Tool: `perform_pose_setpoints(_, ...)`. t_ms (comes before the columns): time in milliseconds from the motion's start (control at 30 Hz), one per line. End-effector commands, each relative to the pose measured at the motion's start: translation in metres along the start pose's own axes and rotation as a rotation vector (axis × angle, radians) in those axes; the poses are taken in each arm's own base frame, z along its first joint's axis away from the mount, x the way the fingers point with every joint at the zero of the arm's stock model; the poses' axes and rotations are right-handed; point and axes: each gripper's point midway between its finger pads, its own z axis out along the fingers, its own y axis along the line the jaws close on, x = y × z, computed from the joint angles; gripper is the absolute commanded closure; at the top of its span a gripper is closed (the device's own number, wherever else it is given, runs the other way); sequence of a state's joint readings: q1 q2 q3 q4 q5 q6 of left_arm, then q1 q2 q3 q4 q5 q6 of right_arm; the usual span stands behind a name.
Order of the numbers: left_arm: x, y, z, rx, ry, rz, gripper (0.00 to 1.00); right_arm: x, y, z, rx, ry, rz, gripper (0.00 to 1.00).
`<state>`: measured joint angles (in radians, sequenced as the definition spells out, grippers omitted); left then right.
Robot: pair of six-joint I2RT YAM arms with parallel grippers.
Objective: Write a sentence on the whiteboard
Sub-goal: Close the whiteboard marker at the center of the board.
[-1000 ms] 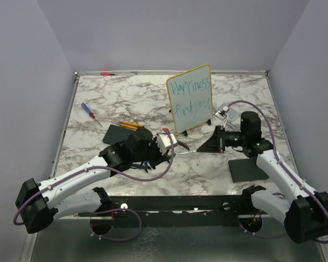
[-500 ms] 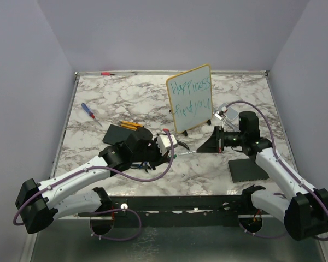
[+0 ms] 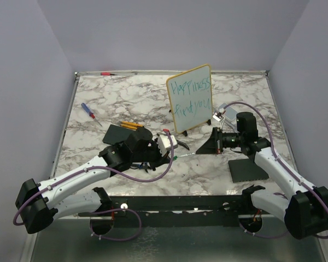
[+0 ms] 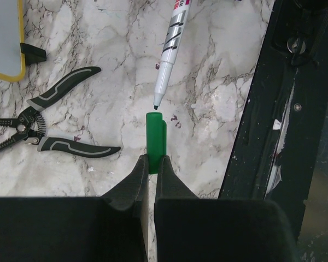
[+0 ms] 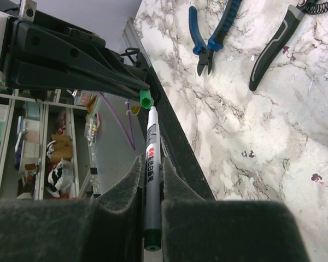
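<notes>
I see a smooth, marble-patterned tabletop (image 4: 98, 33), a matt green plastic cap (image 4: 154, 139), a glossy white plastic marker (image 4: 171, 38) and a shiny, smooth-faced whiteboard (image 3: 190, 98).

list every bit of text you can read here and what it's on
"Happiness": top line of the sentence, teal-green handwriting on the whiteboard
"find you": second line, same board
Red and black print on the marker barrel: too blurred to read
No other text can be read.
</notes>
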<state>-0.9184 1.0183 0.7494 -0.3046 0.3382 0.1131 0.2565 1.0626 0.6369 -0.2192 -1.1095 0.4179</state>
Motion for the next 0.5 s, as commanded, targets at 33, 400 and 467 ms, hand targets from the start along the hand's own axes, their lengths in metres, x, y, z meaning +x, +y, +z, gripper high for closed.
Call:
perform_pose_setpoints(33,-0.0073,-0.0078,-0.0008,0.043,-0.019,0.006,1.0,-0.0071,0.0044,0.001,0.006,-0.001,-0.023,0.99)
perform_pose_setpoints(400,-0.0051,-0.0065,-0.0004,0.036,-0.011,0.004,1.0,-0.0092,0.0061,-0.0003,0.022,-0.011,-0.046,0.99)
perform_pose_setpoints(467,-0.0049,-0.0058,-0.0009,0.03,-0.01,0.002,1.0,-0.0102,0.0071,-0.0009,0.026,-0.016,-0.055,1.0)
